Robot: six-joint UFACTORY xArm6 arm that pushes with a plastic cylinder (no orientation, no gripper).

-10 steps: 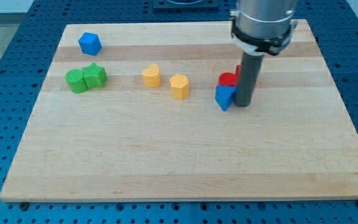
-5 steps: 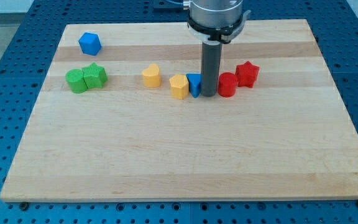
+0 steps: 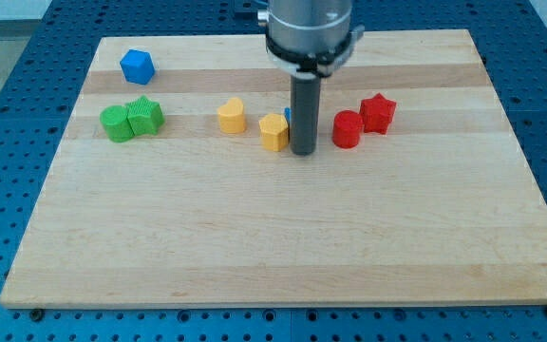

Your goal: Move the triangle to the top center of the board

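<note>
My tip (image 3: 302, 152) rests on the surface (image 3: 254, 237) just right of the yellow block (image 3: 274, 132) — no jaws here, only a bare rod. The blue triangle (image 3: 289, 115) shows as a sliver behind the rod, between that yellow block and the red cylinder (image 3: 347, 129), toward the top edge

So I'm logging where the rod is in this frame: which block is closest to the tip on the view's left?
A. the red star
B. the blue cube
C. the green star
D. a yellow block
D: my tip stands just to the view's right of a yellow block, while the blue cube and green star sit far off to the view's left.
</note>
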